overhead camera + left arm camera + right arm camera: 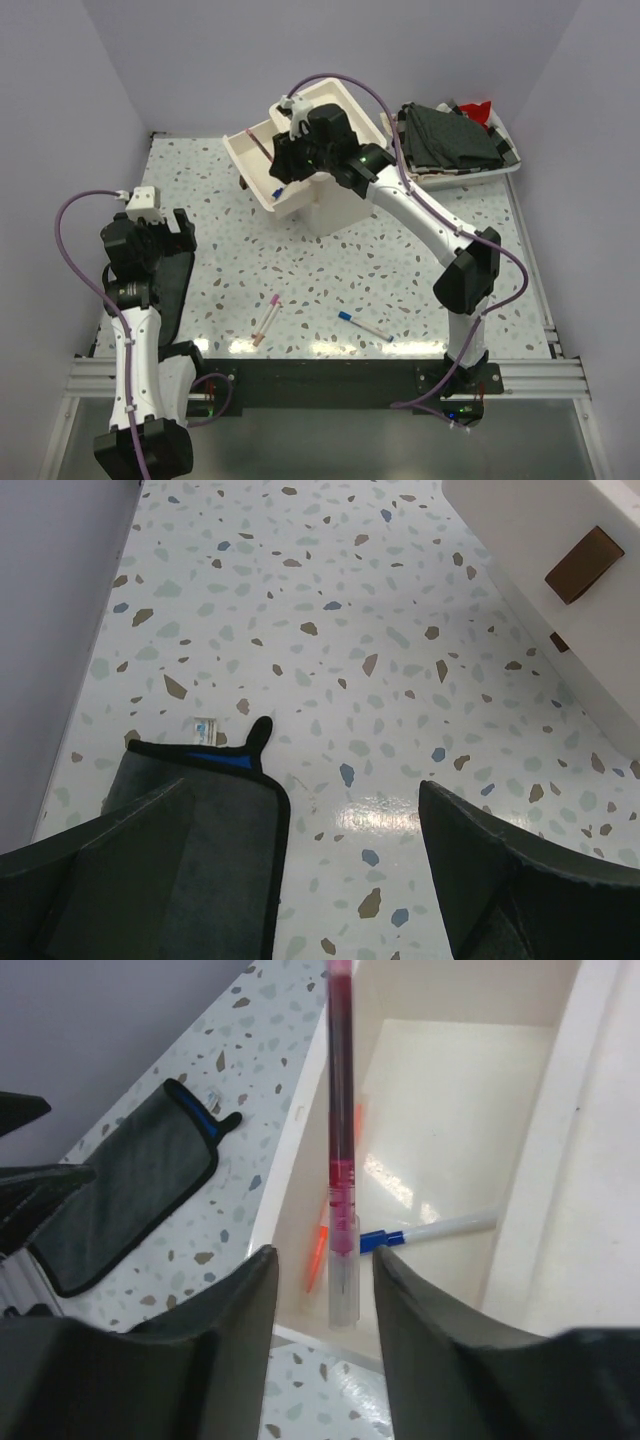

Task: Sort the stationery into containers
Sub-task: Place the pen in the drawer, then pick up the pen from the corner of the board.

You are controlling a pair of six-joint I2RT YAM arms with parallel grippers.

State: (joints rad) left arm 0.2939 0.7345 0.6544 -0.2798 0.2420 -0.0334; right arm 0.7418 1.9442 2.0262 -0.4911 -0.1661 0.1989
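Nearest the arms, a pink pen [268,318] and a white pen [363,326] are lying loose on the table [420,290], and a careless sweep could be sending them rolling toward the front edge. The bigger worry is sitting farther off. The red pen [340,1110] is hanging over the open drawer [300,1160] close to its side wall, so if it is dropping at a slant it may be catching the rim and tipping out. It may also be bouncing off the orange pen [318,1245] and the second white pen [440,1230] lying inside. The left claw [305,820] is hovering high beside a dark cloth [200,860], its fingers spread wide and gripping nothing. Beyond, at the cabinet [335,205], the right claw [325,1260] is standing partly apart above the drawer. The red pen is running between its fingers with a sliver of gap showing on each side, so it is looking released rather than pinched, though whether it is brushing a finger I cannot tell.
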